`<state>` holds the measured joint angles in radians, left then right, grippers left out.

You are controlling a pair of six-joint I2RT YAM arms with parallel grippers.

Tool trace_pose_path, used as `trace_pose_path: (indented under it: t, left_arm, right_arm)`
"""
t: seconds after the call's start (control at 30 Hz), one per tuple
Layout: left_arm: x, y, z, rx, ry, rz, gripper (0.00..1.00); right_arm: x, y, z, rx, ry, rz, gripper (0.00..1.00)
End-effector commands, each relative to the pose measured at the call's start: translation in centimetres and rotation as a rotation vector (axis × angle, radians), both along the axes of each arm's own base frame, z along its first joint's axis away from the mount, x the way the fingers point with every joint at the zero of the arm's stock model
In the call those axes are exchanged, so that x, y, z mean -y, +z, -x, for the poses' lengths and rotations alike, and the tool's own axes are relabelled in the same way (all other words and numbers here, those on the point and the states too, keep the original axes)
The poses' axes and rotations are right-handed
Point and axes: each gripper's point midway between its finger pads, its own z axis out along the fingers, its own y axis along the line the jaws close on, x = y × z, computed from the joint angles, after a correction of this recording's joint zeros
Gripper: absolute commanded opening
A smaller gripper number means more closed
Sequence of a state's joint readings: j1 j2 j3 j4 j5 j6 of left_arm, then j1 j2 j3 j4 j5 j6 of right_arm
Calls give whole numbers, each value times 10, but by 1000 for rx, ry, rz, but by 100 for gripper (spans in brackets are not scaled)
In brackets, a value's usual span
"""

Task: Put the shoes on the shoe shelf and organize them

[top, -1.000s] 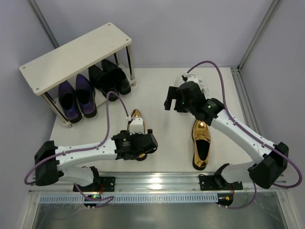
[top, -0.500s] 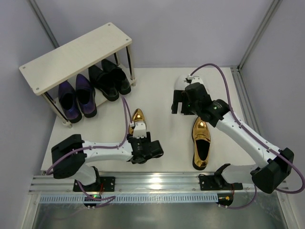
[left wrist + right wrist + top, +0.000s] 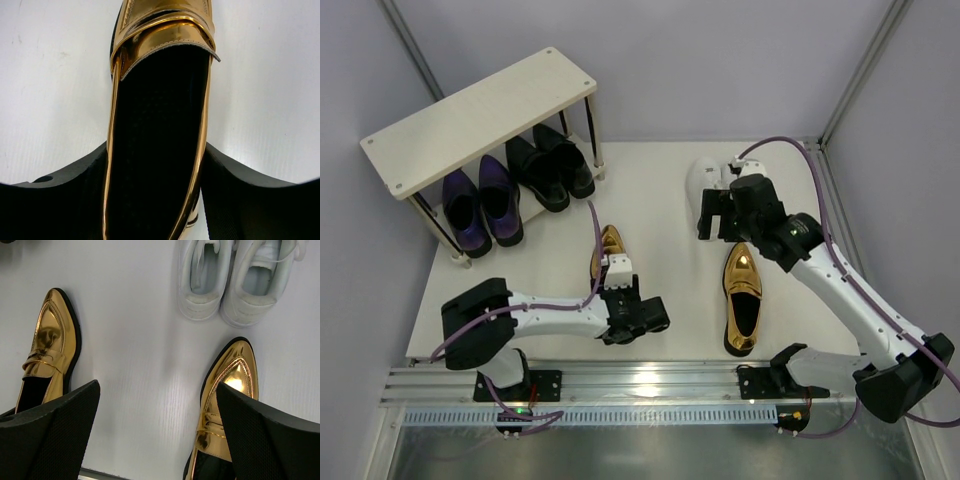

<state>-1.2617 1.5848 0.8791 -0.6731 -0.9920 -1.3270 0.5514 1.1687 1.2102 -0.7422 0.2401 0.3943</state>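
Purple dress shoes (image 3: 478,205) and black dress shoes (image 3: 548,168) stand on the lower tier of the beige shoe shelf (image 3: 470,115). One gold loafer (image 3: 607,248) lies mid-table. My left gripper (image 3: 613,290) sits at its heel. In the left wrist view the fingers (image 3: 95,170) press both sides of this loafer (image 3: 160,100); the gripper (image 3: 156,150) is shut on it. The other gold loafer (image 3: 743,295) lies to the right. My right gripper (image 3: 718,218) hangs open and empty above the table, between the loafers (image 3: 227,390) and short of the white sneakers (image 3: 200,280), which stand at the back right (image 3: 705,178).
The shelf's top board is bare. A metal rail (image 3: 640,385) runs along the near edge with both arm bases on it. Frame posts rise at the back left and back right. The white table (image 3: 660,200) ends just right of the sneakers.
My left gripper has lowered onto the loafer's heel, and its arm has swung inward. My right gripper has moved right, uncovering more of the white sneakers.
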Motion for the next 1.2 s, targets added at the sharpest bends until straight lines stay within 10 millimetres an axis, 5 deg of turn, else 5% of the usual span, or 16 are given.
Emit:
trace_pose_path:
  t: [0.0, 0.1, 0.23, 0.5, 0.53, 0.6, 0.67, 0.77, 0.97, 1.07, 1.17]
  left_arm:
    - [16, 52, -3, 45, 23, 133, 0]
    - [10, 54, 2, 38, 19, 130, 0]
    - [-12, 20, 5, 36, 51, 56, 0]
    - [16, -58, -5, -142, -46, 95, 0]
    - [14, -60, -4, -148, -41, 86, 0]
    - [14, -57, -3, -153, -28, 100, 45]
    - [11, -56, -1, -151, -10, 125, 72]
    - [14, -48, 0, -145, 5, 193, 83]
    - [16, -44, 0, -131, 6, 234, 89]
    - [12, -35, -3, -96, 12, 253, 70]
    - [3, -21, -7, -45, 28, 255, 68]
  right_arm:
    - [6, 9, 2, 35, 10, -2, 98]
    - [7, 10, 1, 43, 9, -20, 98]
    - [8, 8, 3, 45, 16, -33, 98]
    - [14, 4, 9, 25, 24, -19, 98]
    - [14, 3, 9, 23, 25, -17, 98]
    - [17, 1, 12, 25, 20, -13, 98]
    - [20, -3, 16, 22, 17, -13, 98]
    - [22, -10, 20, 4, 9, -11, 98]
    - [21, -14, 22, -4, 22, -10, 98]
    - [22, -15, 21, -2, 24, -3, 98]
    - [23, -16, 21, -3, 28, 4, 98]
